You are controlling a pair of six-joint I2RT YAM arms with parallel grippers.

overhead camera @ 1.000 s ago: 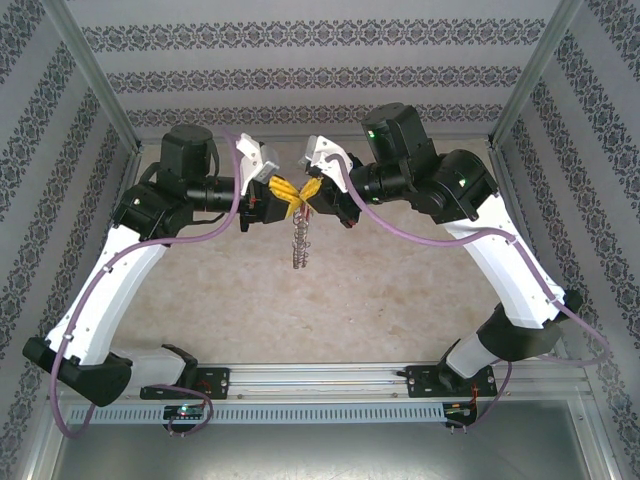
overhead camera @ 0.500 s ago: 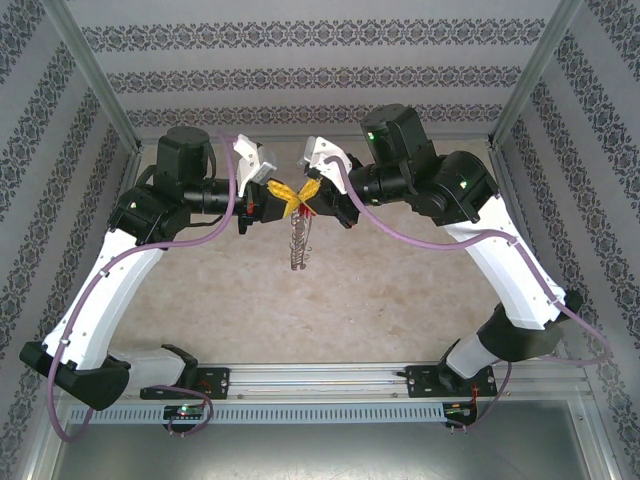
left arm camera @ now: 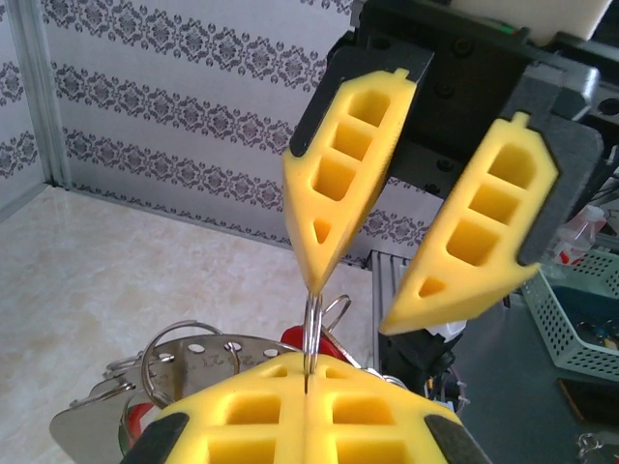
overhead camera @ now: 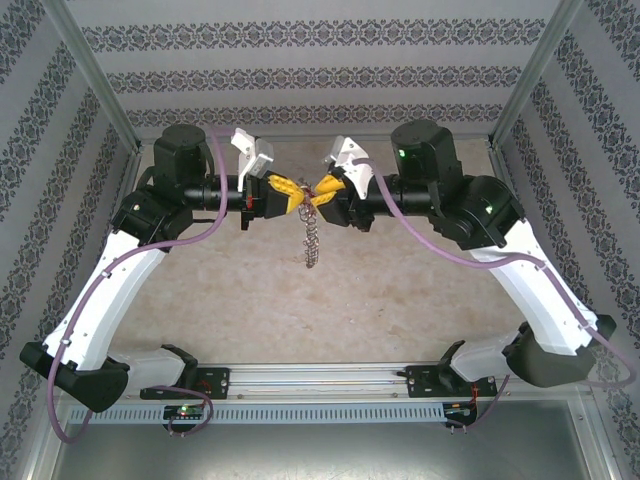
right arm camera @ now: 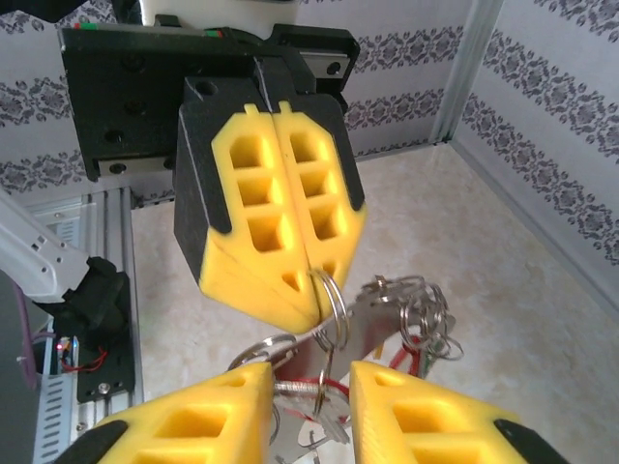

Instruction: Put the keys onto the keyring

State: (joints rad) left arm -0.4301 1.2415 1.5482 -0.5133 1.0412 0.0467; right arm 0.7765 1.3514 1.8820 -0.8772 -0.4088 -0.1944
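The right tool (overhead camera: pixel 318 194) has just let its fingers go apart, while the left tool (overhead camera: pixel 296 197) stays clamped on a wire of the keyring (overhead camera: pixel 313 238), which hangs in the upper middle of the frame, above the counter (overhead camera: pixel 400 290). I judge this as a handover to the left. The keys (left arm camera: pixel 301 336) are half hidden behind the pads, so how many are threaded is unclear.

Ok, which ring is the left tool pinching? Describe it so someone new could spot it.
Above the middle of the table, a limp silvery bunch hangs from the left tool. Pinched in that shut tool stands one thin wire ring, upright and edge-on. Its neighbours hang loose and ungripped around a flat metal tag with punched holes.
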